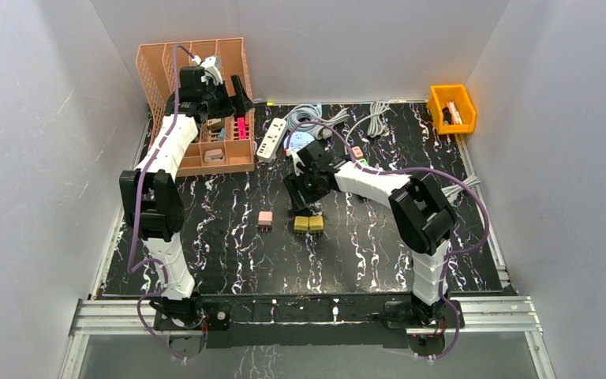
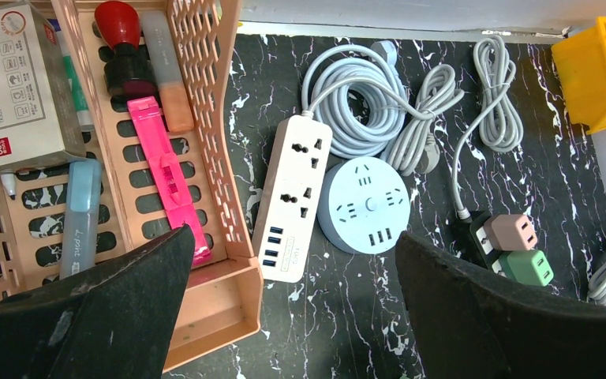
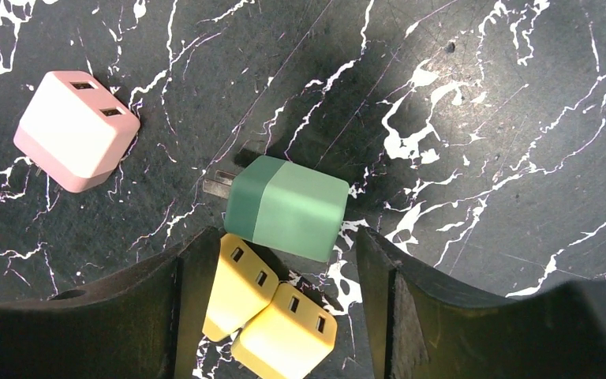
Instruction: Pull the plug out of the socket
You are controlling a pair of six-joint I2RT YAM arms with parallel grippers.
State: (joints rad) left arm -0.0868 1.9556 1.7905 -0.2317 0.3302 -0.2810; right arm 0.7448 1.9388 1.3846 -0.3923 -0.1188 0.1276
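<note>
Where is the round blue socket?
In the left wrist view's centre, the round blue socket sits just right of the white power strip, below the coiled grey cable.

**A:** Where is the top camera sitting?

**B:** It is hanging high above and behind the arm bases. It is looking down and forward from afar, taking in the whole black, white-veined tabletop [image 1: 379, 253].

**A:** And the left wrist camera?

**B:** It is hovering at mid-height around eleven o'clock, looking down. Both views are catching the peach perforated plastic basket [image 2: 225, 158], the white rectangular power strip [image 2: 292, 197] and, at one o'clock, the yellow plastic bin [image 2: 592, 71].

**A:** The right wrist?

**B:** It is pointing straight down near the centre, very close. It is sharing the pink-and-white cube charger [image 3: 75, 130] and the two yellow cube chargers [image 3: 272, 312] with the top view.
</note>
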